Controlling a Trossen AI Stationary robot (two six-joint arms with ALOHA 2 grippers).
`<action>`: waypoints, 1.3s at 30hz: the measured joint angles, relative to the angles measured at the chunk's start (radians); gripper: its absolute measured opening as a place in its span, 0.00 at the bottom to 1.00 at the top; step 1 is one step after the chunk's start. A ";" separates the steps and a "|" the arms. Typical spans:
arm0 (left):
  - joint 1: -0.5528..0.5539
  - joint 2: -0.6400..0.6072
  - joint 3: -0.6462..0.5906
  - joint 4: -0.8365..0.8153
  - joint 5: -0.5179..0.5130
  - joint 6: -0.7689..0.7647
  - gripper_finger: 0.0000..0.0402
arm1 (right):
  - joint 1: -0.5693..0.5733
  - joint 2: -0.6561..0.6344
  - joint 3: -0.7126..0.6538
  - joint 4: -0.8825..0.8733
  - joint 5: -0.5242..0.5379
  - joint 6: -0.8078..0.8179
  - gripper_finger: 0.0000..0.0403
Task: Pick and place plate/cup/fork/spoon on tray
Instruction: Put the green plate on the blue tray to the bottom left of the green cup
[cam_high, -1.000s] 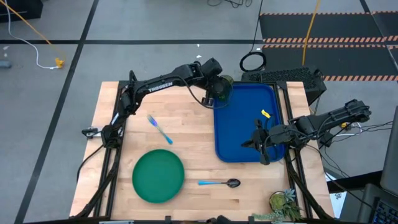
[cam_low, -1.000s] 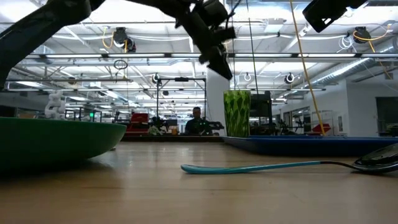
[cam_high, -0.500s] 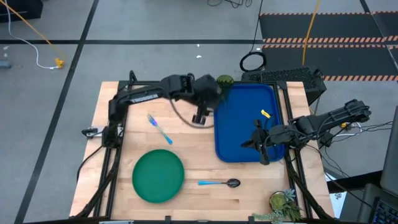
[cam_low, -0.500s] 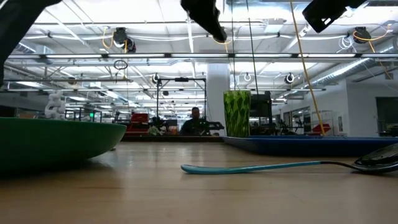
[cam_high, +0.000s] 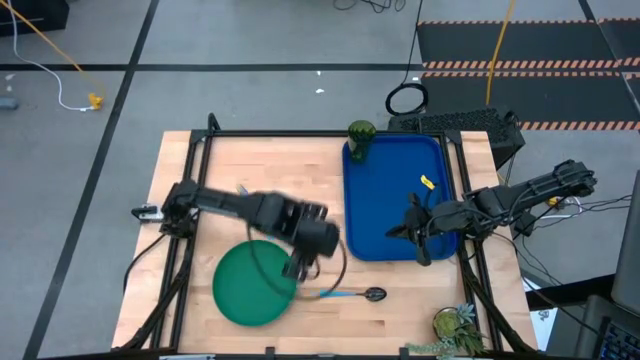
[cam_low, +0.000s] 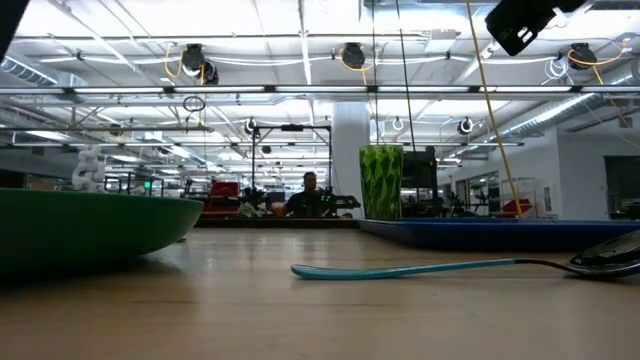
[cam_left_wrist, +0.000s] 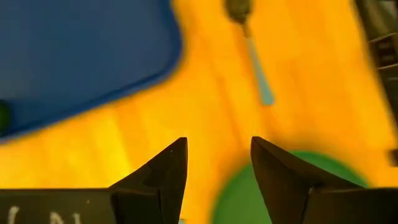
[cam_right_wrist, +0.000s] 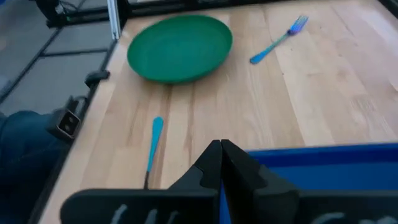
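**Cup on the tray; left arm low over the plate's edge**

Seen from above, a yellow cable trails across the grey floor at the upper left, well clear of the wooden table. On the table's left half lies one fork, partly hidden under the left arm, which reaches across it from the left edge. Below it, at lower centre-left, sits the single green plate. The left gripper hangs at the plate's right rim, blurred in this view; in its own wrist camera the two dark fingers stand apart with a clear gap and nothing between them, the plate just beyond their tips.

Just right of that gripper, at lower centre, is one spoon, its handle pointing toward the plate and its dark bowl to the right, near but not touching the gripper. Nothing lies between the two.

Right of centre is the one blue tray, with the one cup standing upright in its upper-left corner, well apart from the left gripper. A small yellow tag on the right gripper shows above the tray's right side. From table height the cup stands tall behind the spoon.

The right gripper waits over the tray's lower-right part, its fingers pressed together on nothing. A leafy potted plant sits at the table's lower-right corner, and a black keyboard lies past the tray's top edge.
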 joint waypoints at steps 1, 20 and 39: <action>-0.031 0.000 0.000 0.001 -0.001 -0.036 0.45 | 0.000 0.000 0.000 0.008 0.000 0.000 0.00; -0.424 0.002 -0.343 0.151 -0.096 -0.798 0.45 | 0.000 0.001 0.000 0.108 0.000 -0.076 0.00; -0.659 0.062 -0.381 0.230 -0.101 -1.244 0.45 | 0.000 0.158 0.000 0.186 -0.054 -0.053 0.00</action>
